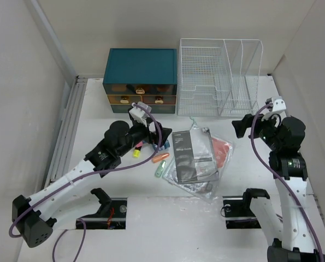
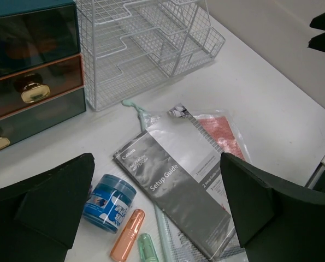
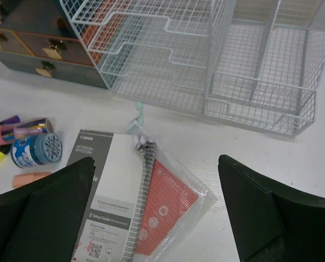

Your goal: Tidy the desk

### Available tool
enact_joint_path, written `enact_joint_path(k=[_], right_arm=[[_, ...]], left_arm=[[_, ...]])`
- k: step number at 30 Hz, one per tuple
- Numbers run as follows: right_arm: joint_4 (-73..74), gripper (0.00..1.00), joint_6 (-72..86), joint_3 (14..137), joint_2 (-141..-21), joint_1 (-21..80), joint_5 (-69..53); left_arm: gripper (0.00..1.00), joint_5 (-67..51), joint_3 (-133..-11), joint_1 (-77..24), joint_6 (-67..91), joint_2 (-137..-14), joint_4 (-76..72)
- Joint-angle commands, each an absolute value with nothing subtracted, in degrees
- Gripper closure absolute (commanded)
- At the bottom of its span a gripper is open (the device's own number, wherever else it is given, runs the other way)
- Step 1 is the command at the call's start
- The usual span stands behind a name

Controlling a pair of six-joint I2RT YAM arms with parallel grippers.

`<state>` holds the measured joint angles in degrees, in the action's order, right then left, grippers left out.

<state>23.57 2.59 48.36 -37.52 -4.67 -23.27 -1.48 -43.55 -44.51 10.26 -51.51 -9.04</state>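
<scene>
The white desk (image 1: 96, 112) holds a grey Setup Guide booklet (image 1: 190, 155) lying on a clear mesh pouch (image 1: 221, 153) with a red card inside. Left of it lie an orange marker (image 1: 160, 158), a green one (image 1: 160, 170) and a yellow highlighter (image 1: 136, 153). My left gripper (image 1: 149, 134) is open and empty, hovering above a blue tub (image 2: 108, 202) and the booklet's left edge (image 2: 173, 191). My right gripper (image 1: 240, 126) is open and empty, above the desk to the right of the pouch (image 3: 165, 210), which lies between its fingers (image 3: 249, 207) in the right wrist view.
A teal drawer chest (image 1: 140, 79) and a white wire rack (image 1: 219, 76) stand side by side at the back. Pink and purple highlighters (image 3: 4, 131) and a shiny tube (image 3: 34, 127) lie beside the blue tub (image 3: 36, 150). Two slots cut the front edge (image 1: 110, 210).
</scene>
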Motion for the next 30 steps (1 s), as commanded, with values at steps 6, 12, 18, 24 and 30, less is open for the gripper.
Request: enact_joint_path(k=[6,12,18,24,30], right_arm=[[24.3,0.00,-11.4,46.9,-39.2,-4.2,-35.1],[24.4,0.09,-12.0,48.8,-48.2,-4.2,-37.3],[19.3,0.53,-6.1,46.1,-52.2,-2.1,-37.9],[16.6,0.19,-4.0,43.6,-58.1,4.4,-38.1],[14.7,0.09,-2.4,43.6,-66.5,6.2,-38.1]], left_arm=[[0.06,-12.6,-39.6,-45.2,12.3,-54.4,-16.6],[0.13,-16.4,-40.8,-46.9,12.8,-63.4,-16.1],[0.17,-17.0,-40.3,-48.7,14.6,-72.4,-17.8],[0.18,-15.3,-40.9,-50.5,16.5,-78.3,-20.0],[0.18,-8.5,-41.9,-52.2,16.5,-80.1,-18.9]])
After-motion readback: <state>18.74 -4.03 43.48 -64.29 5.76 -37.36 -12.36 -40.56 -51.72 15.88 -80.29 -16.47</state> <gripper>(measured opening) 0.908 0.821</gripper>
